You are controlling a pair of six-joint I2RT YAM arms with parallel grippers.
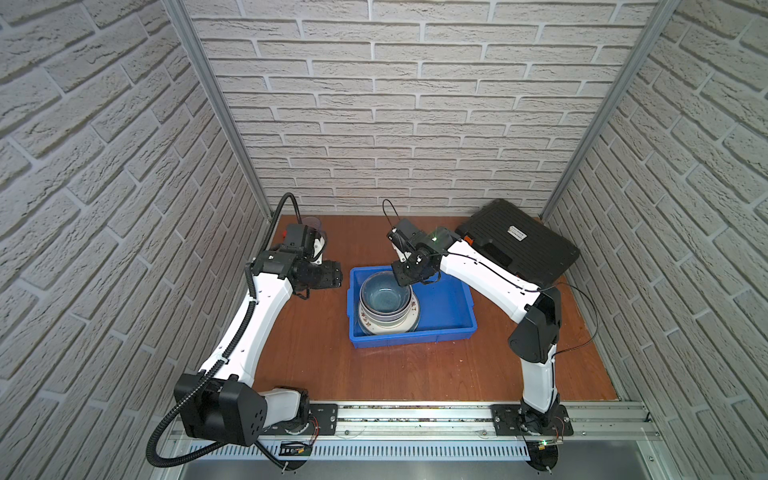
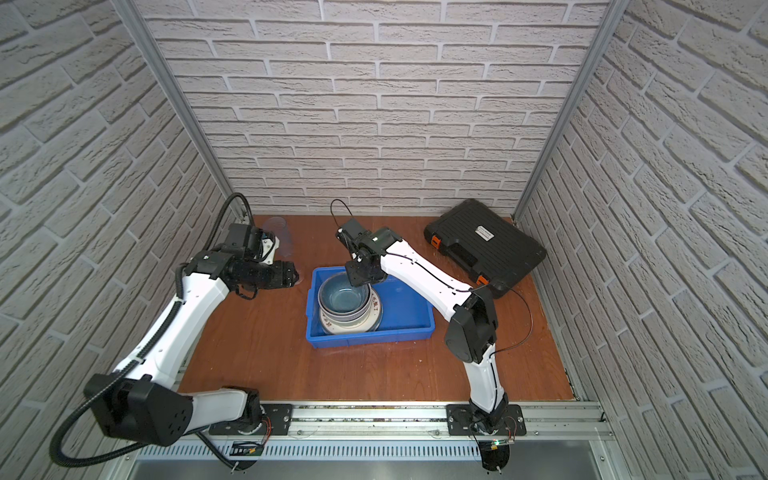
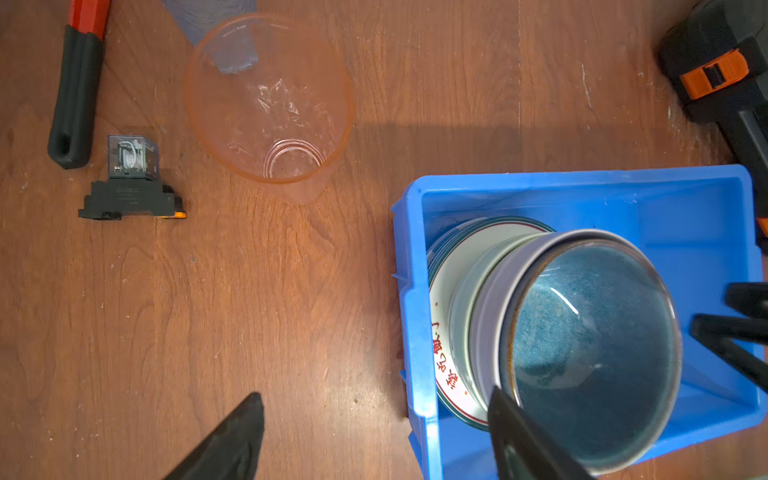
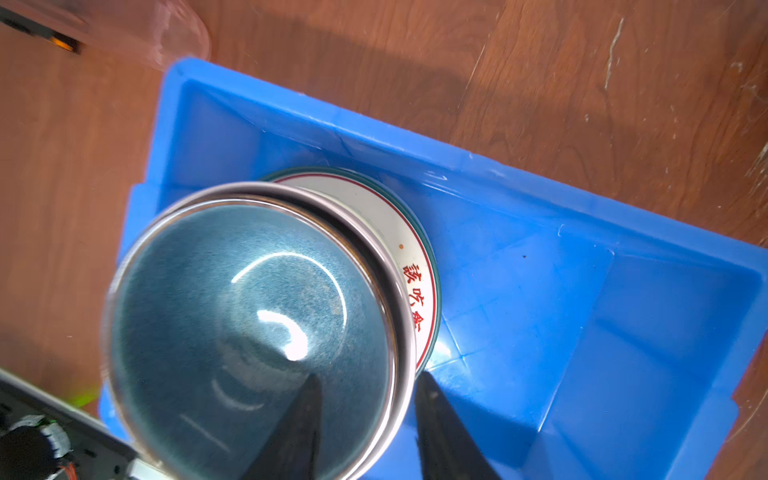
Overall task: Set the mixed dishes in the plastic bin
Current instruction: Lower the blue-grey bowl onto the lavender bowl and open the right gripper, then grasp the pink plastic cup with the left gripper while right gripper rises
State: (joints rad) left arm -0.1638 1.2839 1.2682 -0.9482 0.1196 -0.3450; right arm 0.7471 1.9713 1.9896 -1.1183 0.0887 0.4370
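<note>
We see a wood table (image 1: 415, 374); black case (image 1: 536, 253) lies beside the R arm (image 1: 486, 278). Blue bin (image 1: 451, 303) sits under the R gripper (image 4: 365, 376), holding a plate (image 4: 415, 249) w/ stacked bowls (image 1: 382, 319); top bowl (image 4: 232, 311) is blue-grey. R fingers (image 4: 299, 424) stand apart, one inside that bowl's rim, one outside, not pinching. L gripper (image 3: 374, 392) is spread wide, empty, beside the bin; clear tumbler (image 3: 270, 99) just ahead of it.

The bowl (image 4: 249, 311) is glossy glazed, the bin (image 4: 540, 291) smooth plastic, the table (image 3: 249, 311) scuffed wood.
</note>
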